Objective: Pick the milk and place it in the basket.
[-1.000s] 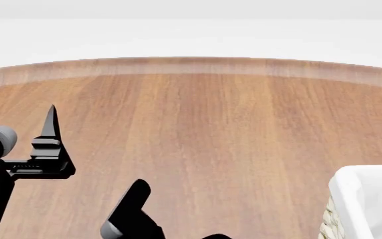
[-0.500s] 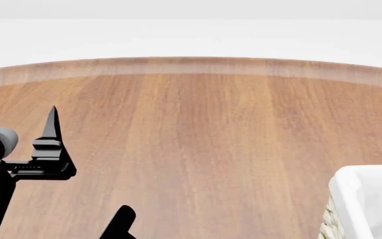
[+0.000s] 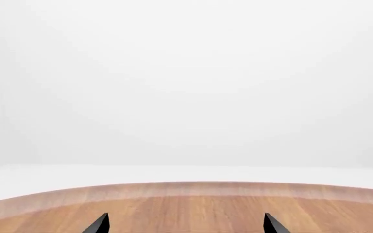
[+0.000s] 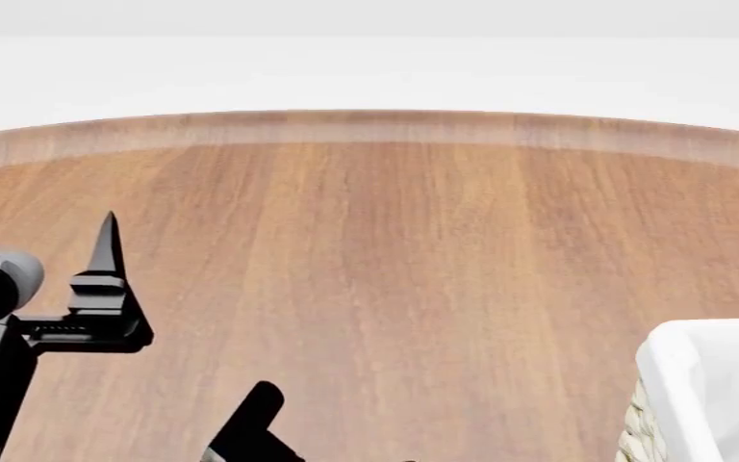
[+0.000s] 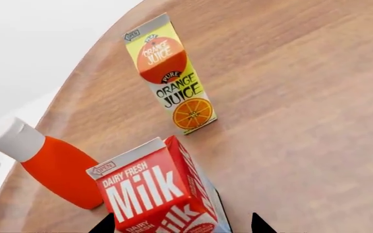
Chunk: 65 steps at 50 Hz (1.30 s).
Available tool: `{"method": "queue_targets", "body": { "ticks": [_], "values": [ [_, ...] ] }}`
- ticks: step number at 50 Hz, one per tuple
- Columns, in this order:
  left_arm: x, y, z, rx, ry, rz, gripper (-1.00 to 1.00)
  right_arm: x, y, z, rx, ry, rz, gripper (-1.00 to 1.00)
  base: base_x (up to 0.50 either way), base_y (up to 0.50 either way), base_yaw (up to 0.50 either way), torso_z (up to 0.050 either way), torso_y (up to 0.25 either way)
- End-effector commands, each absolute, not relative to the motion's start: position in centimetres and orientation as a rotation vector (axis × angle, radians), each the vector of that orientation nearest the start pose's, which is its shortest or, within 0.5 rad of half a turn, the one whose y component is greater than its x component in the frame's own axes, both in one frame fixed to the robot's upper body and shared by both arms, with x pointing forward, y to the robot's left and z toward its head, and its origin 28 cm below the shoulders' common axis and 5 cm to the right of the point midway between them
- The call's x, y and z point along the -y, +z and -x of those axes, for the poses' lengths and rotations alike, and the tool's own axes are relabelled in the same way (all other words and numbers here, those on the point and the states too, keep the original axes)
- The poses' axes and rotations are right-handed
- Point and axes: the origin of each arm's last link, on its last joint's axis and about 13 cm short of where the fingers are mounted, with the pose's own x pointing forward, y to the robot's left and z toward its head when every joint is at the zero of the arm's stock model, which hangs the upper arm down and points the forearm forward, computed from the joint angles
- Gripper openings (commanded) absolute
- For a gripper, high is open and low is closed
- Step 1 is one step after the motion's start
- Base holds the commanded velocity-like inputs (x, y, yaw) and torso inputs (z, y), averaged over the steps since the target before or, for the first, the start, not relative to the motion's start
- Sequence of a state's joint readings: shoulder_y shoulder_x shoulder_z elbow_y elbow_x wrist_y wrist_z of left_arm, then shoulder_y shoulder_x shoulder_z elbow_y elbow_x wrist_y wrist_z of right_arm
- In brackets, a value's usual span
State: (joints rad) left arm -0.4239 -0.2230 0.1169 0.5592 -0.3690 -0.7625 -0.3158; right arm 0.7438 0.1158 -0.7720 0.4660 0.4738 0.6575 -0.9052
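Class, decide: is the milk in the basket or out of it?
Out. The milk stands on the wooden table beside the orange juice carton.

I've got the milk [image 5: 155,194] standing on the tabletop [image 5: 290,97], orange juice carton [image 5: 169,73] beyond it, a capped bottle [image 5: 50,165] just beside it. The basket [image 4: 716,390] sits at my right on the tabletop.

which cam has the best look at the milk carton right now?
Right wrist view. The milk fills the lower frame, red top and white "Milk" lettering readable, standing between the right gripper's fingertips. The head view and left wrist view show none of it, only the wooden table, plus a basket corner in the head view.
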Motion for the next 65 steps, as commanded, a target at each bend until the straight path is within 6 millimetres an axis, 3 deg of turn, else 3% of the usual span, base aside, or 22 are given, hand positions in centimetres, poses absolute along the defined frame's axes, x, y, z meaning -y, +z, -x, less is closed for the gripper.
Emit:
{"method": "queue_targets", "body": {
  "ticks": [1, 29, 45, 59, 60, 65],
  "values": [
    [-20.5, 17.0, -25.2, 0.161, -0.009, 0.019, 1.0, 2.6, 5.0, -32.1, -0.675, 1.426, 0.009, 1.0, 0.0, 0.0, 0.0, 0.0, 0.0],
    [-20.4, 17.0, -25.2, 0.157, -0.01, 0.016, 1.0, 1.3, 6.1, -31.1, -0.693, 1.522, 0.039, 1.0, 0.0, 0.0, 0.0, 0.0, 0.0],
    [-20.2, 17.0, -24.8, 0.161, -0.027, 0.016, 1.0, 0.4, 5.1, -33.8, -0.731, 1.59, 0.075, 1.0, 0.0, 0.0, 0.0, 0.0, 0.0],
    [-20.0, 16.9, -24.5, 0.165, -0.047, 0.016, 1.0, 0.2, 4.5, -34.1, -0.756, 1.661, 0.07, 1.0, 0.0, 0.0, 0.0, 0.0, 0.0],
    [-19.9, 16.9, -24.5, 0.165, -0.049, 0.015, 1.0, 0.3, 4.2, -34.0, -0.755, 1.659, 0.063, -1.0, 0.0, 0.0, 0.0, 0.0, 0.0],
    [-19.9, 16.8, -24.5, 0.165, -0.049, 0.015, 1.0, 0.2, 4.3, -34.1, -0.738, 1.657, 0.066, -1.0, 0.0, 0.0, 0.0, 0.0, 0.0]
  ]
}}
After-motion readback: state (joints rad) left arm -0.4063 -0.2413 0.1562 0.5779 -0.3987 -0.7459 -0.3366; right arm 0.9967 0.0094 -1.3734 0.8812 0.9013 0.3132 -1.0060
